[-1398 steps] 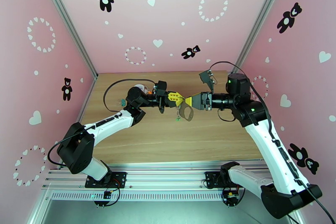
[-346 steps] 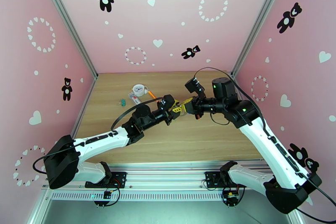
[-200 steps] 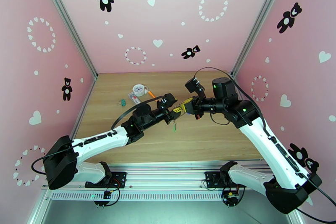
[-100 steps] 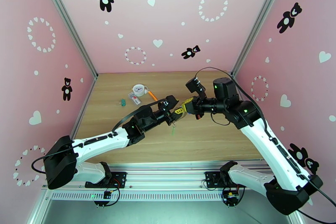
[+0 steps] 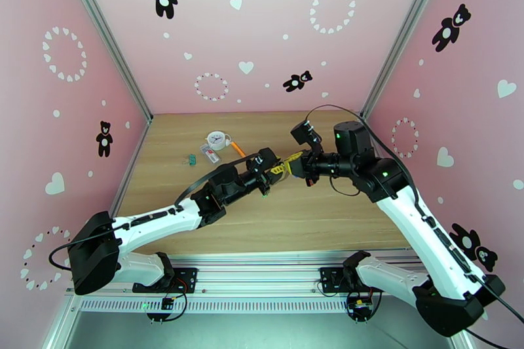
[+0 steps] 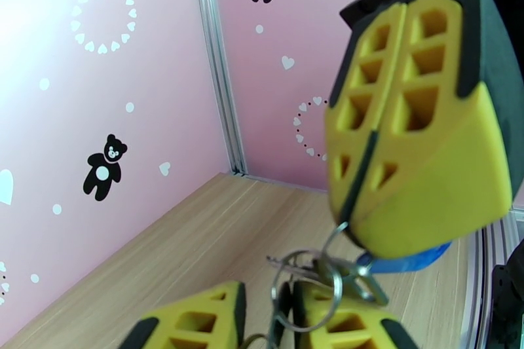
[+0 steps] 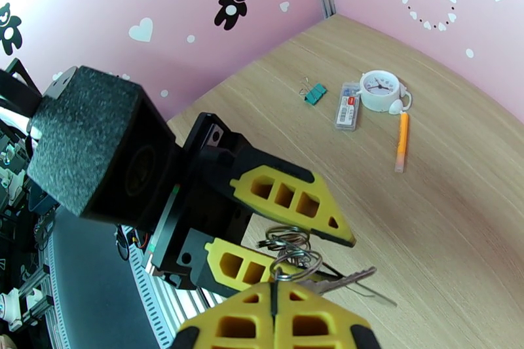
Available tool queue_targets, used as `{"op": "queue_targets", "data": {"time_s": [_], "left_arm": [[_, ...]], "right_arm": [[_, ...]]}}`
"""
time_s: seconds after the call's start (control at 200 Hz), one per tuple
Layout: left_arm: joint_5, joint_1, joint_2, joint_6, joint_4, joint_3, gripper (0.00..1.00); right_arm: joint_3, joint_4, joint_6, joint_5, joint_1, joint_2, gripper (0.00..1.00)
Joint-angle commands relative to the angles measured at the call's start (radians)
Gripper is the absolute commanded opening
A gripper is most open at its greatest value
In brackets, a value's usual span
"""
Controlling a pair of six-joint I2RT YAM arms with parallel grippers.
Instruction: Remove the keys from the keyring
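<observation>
Step in hand: by my reading, getting a hold on a key while the ring was pinned; the keys were not yet off the keyring.
Keyring: held in the air over the middle of the worktop, a little toward the far edge, its wire rings bunched between the two hands.
Right hand: fingers pressed together, clamped on the keyring.
Left hand: fingers a little apart, one either side of the rings; whether they touched metal I could not tell.
Blue tag: hung just behind the right hand's tip.
Next move: likely the left hand had to pinch one key flat and work it round the coil while the right hand held firm; the wire was thin and could slip.
Worktop: pale wood grain; a white clock, orange pen, red-and-white tag and teal clip lay toward the far left corner.
Room: pink walls with black bears and white hearts.
</observation>
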Motion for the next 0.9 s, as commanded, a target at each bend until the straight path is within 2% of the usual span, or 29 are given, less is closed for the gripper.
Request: {"op": "queue_targets", "data": {"time_s": [0.0,0.17,0.43,0.586,0.896], "left_arm": [[-0.027,-0.002,-0.003,0.018,-0.001,0.038,0.23],[-0.017,-0.001,-0.001,0.043,0.008,0.038,0.16],[0.06,-0.002,-0.004,0.083,0.038,0.026,0.04],[0.103,-0.002,-0.007,0.088,0.095,0.0,0.02],[0.161,-0.002,-0.022,0.119,0.159,-0.022,0.0]], "right_arm": [[0.006,0.017,0.005,-0.004,0.006,-0.033,0.0],[0.008,0.027,0.022,0.006,0.006,-0.035,0.0],[0.006,0.047,0.047,0.022,0.006,-0.046,0.0],[0.006,0.062,0.076,0.014,-0.004,-0.056,0.0],[0.006,0.065,0.123,-0.086,-0.065,-0.053,0.0]]}}
